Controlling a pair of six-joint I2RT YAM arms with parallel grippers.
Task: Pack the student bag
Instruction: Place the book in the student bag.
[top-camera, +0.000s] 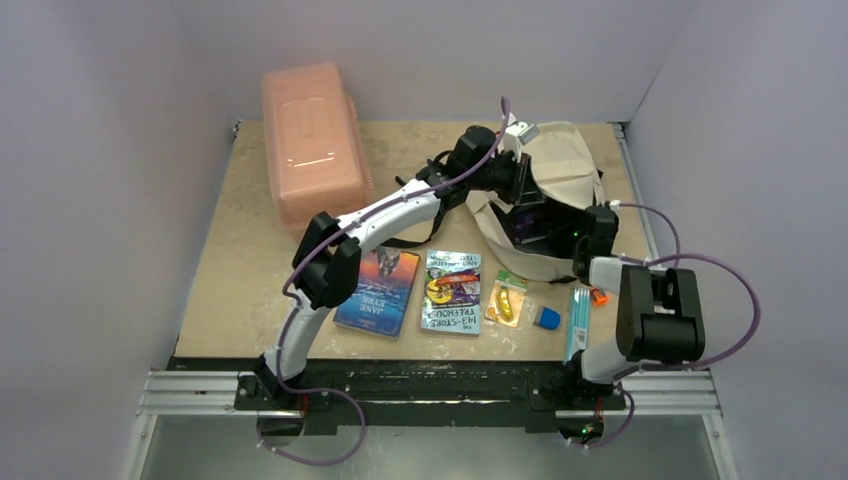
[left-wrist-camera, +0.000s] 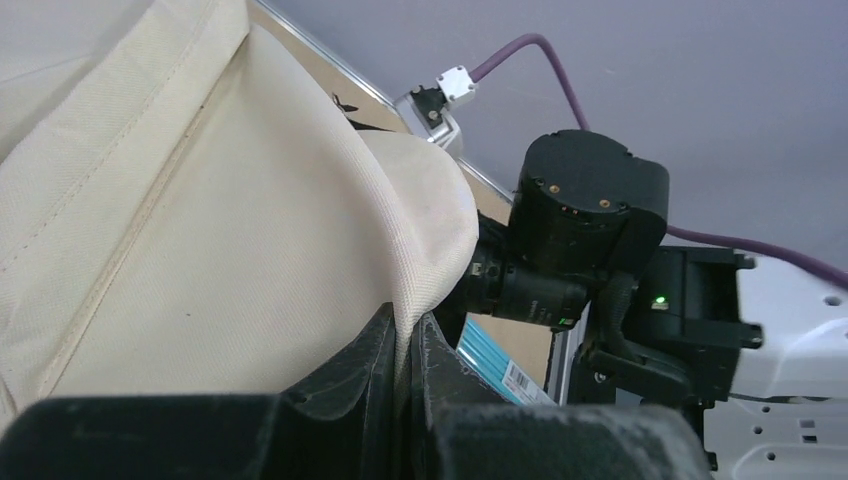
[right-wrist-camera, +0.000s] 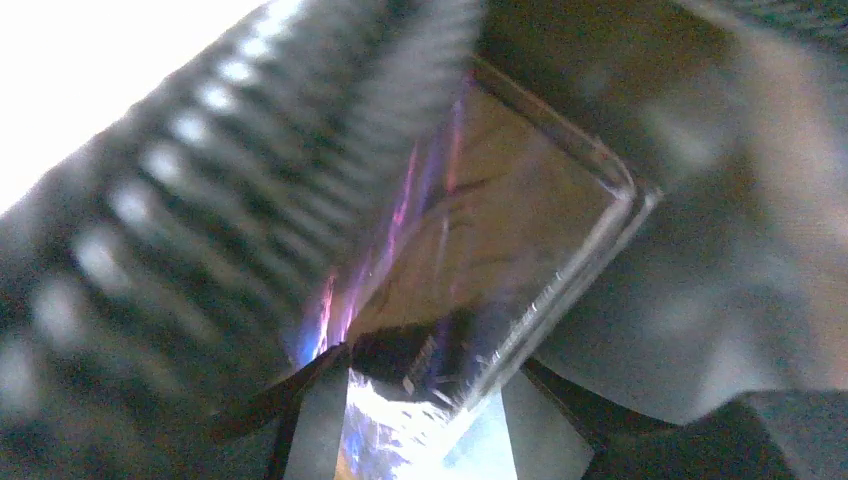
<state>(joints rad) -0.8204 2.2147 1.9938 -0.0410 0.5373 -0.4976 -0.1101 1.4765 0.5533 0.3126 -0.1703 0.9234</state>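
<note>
Currently, at the counter's far right, the left end effector pinches the student bag's flap, holding it open. The right end effector reaches inside beside a glossy flat item; its grip is unclear. Next, probably release and withdraw.

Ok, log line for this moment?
left jaws: shut on edge of cream-beige fabric backpack | right jaws: at backpack mouth, glossy flat item between, grip unclear | tan table: two paperback books
</note>
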